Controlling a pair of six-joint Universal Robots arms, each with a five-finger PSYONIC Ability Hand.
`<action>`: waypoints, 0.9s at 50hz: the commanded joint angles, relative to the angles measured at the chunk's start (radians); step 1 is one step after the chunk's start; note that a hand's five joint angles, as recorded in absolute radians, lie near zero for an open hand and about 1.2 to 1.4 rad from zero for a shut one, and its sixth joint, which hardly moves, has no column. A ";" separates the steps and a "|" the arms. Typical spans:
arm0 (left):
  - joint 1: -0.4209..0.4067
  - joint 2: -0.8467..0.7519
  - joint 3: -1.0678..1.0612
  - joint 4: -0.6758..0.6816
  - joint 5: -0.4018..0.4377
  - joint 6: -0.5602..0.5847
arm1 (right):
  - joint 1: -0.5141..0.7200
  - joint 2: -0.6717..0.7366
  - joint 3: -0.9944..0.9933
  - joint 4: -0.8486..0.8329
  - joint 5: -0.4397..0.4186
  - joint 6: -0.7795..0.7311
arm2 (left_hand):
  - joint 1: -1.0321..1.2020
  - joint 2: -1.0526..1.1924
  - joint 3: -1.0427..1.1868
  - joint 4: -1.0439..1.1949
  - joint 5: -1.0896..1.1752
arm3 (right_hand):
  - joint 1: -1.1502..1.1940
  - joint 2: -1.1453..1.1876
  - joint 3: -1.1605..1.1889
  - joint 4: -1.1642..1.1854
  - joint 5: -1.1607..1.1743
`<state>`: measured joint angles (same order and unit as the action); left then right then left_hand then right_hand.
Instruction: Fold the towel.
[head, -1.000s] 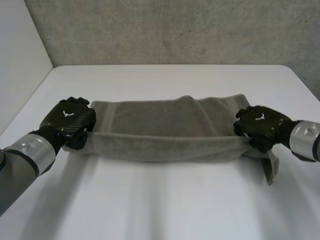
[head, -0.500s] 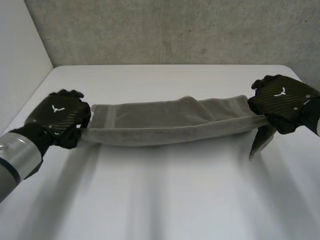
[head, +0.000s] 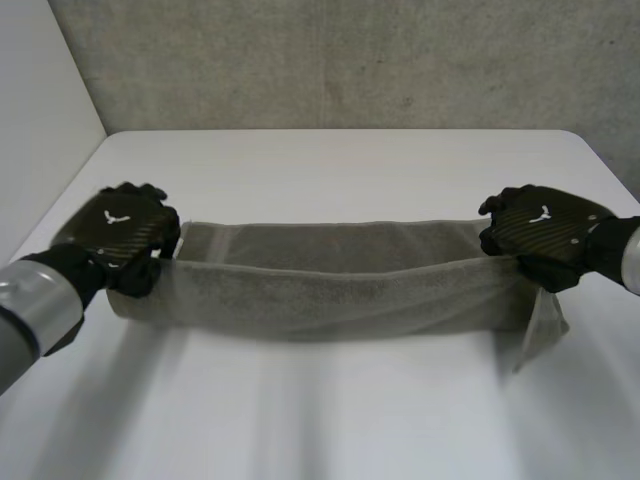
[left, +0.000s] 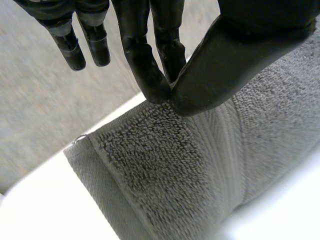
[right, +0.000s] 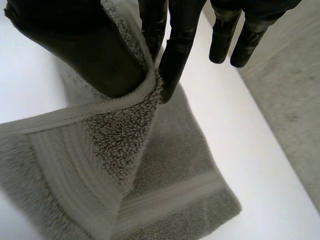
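A grey towel stretches across the middle of the frame, from one hand to the other. It is long and thin. Its front part is lifted up and hangs down like a little curtain. Its back part lies on the white table just behind that.

The left hand is at the left of the frame, at the towel's left end. The right hand is at the right of the frame, at the towel's right end. Both hands are about the same height in the frame. Under the right hand, one loose corner of the towel hangs down lower than the rest, at the lower right. The grey left arm comes in from the lower left edge. A rough grey wall fills the top of the frame, behind the table.

In the left wrist view, the left hand pinches the towel. Its thumb and two fingers press together on the towel's edge, near a corner. The other fingers are straight and hold nothing.

In the right wrist view, the right hand pinches the towel too. The thick hem is squeezed between the thumb and the nearest fingers. The other fingers stick out free. Below the pinch the towel drops down in a fold onto the table.
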<state>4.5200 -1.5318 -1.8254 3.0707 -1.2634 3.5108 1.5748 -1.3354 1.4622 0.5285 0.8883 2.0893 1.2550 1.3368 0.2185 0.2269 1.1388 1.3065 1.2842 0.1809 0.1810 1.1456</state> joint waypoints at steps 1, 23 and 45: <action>-0.015 -0.241 0.135 0.035 -0.008 0.005 | 0.045 0.213 -0.172 0.011 0.020 -0.014 | 0.141 0.059 -0.044 -0.052 0.083 | 0.090 0.112 -0.006 -0.006 0.076; -0.107 -0.763 0.578 0.177 -0.131 0.008 | 0.139 0.641 -0.559 -0.252 0.072 -0.005 | 0.141 0.059 -0.044 -0.052 0.083 | 0.090 0.112 -0.006 -0.006 0.076; -0.111 -0.857 0.673 0.278 -0.137 0.007 | 0.137 0.808 -0.749 -0.351 0.075 0.025 | 0.141 0.059 -0.044 -0.052 0.083 | 0.090 0.112 -0.006 -0.006 0.076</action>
<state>4.4084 -2.3805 -1.1620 3.3295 -1.3970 3.5173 1.7120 -0.5483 0.7378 0.1936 0.9647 2.1132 1.2546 1.3369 0.2185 0.2269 1.1435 1.3065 1.2842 0.1809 0.1810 1.1455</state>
